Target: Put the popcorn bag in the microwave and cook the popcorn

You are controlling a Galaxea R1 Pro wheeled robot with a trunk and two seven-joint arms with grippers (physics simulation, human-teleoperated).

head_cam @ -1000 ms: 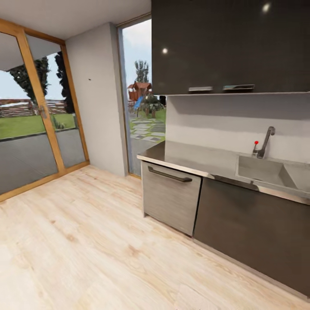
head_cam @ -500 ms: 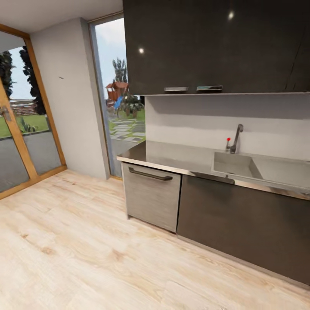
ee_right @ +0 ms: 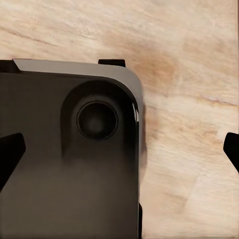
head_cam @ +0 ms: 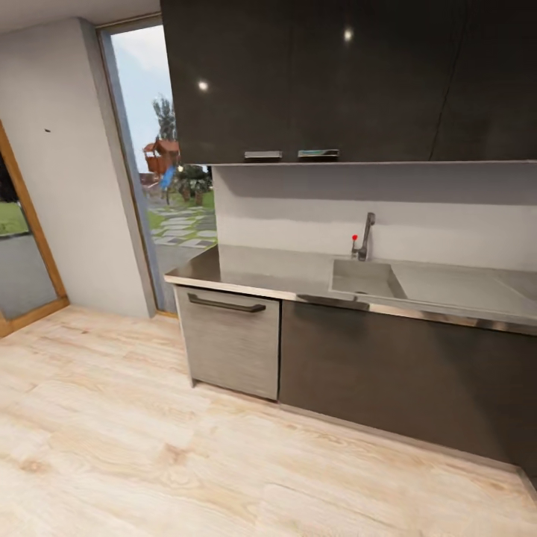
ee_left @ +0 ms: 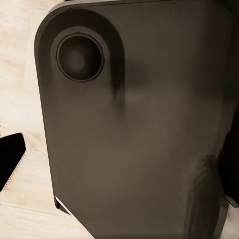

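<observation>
The desk (head_cam: 298,272) lay at 3 o'clock; where the popcorn bag sat, I couldn't tell. The right pincer (ee_right: 119,149) gaped empty, and the left pincer (ee_left: 119,159) was unreadable. Driving blind risked clipping the cabinets (head_cam: 403,373).

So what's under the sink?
Under the sink is a dark cabinet front, shut, so what's inside it is hidden. Beside it sits a grey door with a dark handle. Below is wood floor.

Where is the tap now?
In the head view, the tap stands right of centre at the back edge of the sink, against the white wall.
</observation>
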